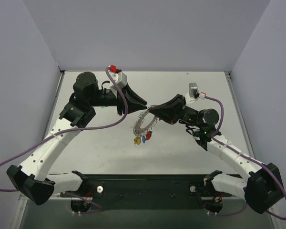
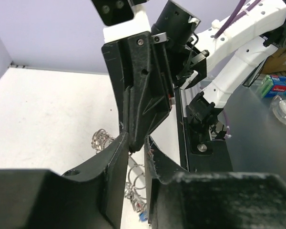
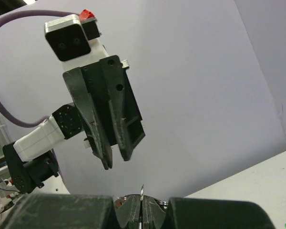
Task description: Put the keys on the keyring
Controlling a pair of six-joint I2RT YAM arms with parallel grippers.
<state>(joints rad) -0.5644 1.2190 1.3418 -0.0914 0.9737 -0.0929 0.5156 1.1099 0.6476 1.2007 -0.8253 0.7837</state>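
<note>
— Where's the keyring?

— Hanging high above the middle of the white table, between the two arms. The right pincer is pressed together on its upper rim; in the right wrist view a thin strand of wire stands up between the closed fingers.

— And the keys?

— Three show, with yellow, blue and red heads, bunched at the ring's lower end and touching it. I can't tell whether they are threaded on.

— The left pincer?

— Slightly spread, tips just beside the right pincer's tip, above the ring's upper rim. Nothing shows between its fingers.
</note>
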